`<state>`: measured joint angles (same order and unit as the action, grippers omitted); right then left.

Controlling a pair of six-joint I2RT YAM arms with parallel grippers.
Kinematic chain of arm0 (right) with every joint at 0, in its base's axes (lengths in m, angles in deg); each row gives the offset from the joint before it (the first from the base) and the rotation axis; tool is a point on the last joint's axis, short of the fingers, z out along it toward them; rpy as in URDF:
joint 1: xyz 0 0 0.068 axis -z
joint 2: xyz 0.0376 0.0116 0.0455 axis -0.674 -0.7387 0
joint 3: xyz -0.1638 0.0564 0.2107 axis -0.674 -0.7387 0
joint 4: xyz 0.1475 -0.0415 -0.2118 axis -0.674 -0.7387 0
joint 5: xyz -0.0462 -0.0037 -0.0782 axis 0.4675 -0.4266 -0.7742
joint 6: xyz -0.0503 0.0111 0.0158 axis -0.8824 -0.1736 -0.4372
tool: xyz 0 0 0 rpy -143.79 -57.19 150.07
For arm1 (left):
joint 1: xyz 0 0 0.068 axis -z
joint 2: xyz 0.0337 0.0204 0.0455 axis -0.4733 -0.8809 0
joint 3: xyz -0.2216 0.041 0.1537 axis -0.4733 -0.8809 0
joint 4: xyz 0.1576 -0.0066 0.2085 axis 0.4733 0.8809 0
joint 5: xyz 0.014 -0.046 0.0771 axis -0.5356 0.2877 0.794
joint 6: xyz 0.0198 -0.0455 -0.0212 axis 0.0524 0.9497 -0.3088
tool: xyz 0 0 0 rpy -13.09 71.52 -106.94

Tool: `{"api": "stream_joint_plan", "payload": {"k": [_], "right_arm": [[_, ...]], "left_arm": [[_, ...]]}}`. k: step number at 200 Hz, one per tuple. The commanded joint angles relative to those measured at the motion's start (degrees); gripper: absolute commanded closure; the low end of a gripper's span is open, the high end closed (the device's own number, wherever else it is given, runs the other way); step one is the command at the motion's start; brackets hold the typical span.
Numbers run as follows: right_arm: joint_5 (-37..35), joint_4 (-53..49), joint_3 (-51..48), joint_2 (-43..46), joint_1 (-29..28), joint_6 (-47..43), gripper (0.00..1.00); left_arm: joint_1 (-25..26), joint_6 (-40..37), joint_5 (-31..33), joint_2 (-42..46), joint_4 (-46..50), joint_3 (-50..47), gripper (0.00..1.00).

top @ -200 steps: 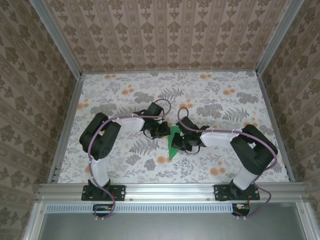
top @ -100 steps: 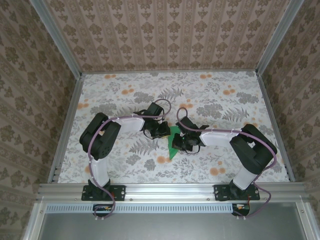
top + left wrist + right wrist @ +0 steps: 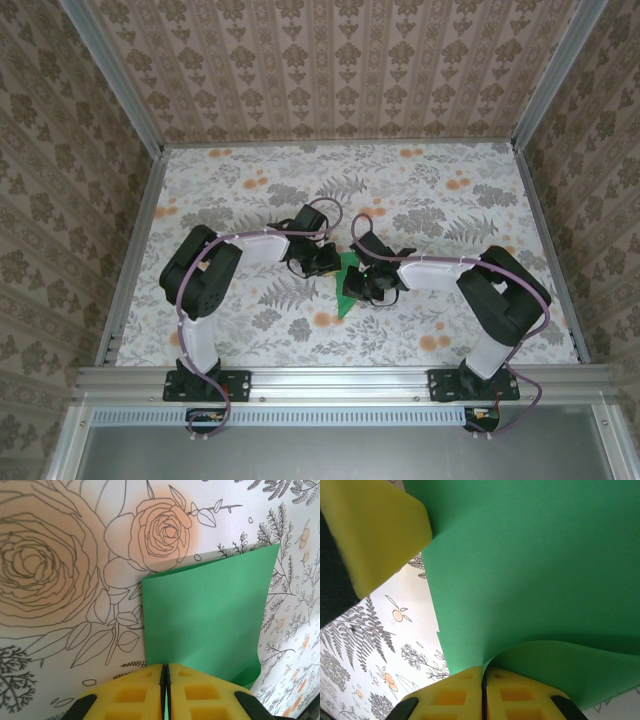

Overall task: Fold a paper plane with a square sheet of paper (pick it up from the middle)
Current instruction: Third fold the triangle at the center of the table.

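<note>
Crease stage: left hand (image 3: 165, 668) and right hand (image 3: 483, 670) clenched on green paper sheet (image 3: 205, 615); next, likely flatten curled flap.

The right claw (image 3: 374, 283) has crept a little toward the left edge of the worktop (image 3: 240, 330), drawing nearer the left claw (image 3: 322, 262). Its forearm and the cable loop over its wrist have shifted the same way. The strip of the square sheet of paper (image 3: 345, 298) showing between the two claws has narrowed slightly.
</note>
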<state>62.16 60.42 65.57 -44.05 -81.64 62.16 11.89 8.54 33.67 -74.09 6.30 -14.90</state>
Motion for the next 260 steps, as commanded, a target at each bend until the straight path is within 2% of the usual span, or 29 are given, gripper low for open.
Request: {"api": "stream_joint_plan", "payload": {"k": [1,42,84,118,149,186,243,260], "right_arm": [[0.3,-1.2,0.8,-1.8,0.2,-0.9,0.9],[-0.4,-2.5,0.8,-2.2,0.2,-1.3,0.87],[-1.1,-3.8,0.0,-2.1,0.2,-1.5,0.66],[-1.0,-3.4,-0.5,-2.2,0.2,-1.4,0.59],[-1.1,-3.1,-1.0,-1.9,0.2,-1.5,0.57],[-1.9,-3.5,-1.6,-1.5,0.2,-1.6,0.6],[-2.8,-4.3,-2.6,-1.6,0.2,-2.0,0.76],[-3.3,-4.8,-2.7,-1.5,0.2,-2.1,0.84]], "left_arm": [[0.5,-1.6,-0.1,-1.8,2.2,0.7,0.87],[0.6,-1.6,-0.1,-1.8,2.4,0.8,0.87],[-0.3,-1.4,0.6,0.9,3.2,0.9,0.86],[-3.1,-1.4,1.8,4.6,4.3,-0.1,0.83],[-5.4,-1.2,2.0,7.6,4.3,-2.5,0.82],[-5.7,-1.0,0.9,10.5,3.0,-5.3,0.82],[-3.5,-0.1,-0.2,13.1,1.4,-8.4,0.82],[-2.1,0.4,-0.3,13.7,0.8,-9.0,0.83]]}}
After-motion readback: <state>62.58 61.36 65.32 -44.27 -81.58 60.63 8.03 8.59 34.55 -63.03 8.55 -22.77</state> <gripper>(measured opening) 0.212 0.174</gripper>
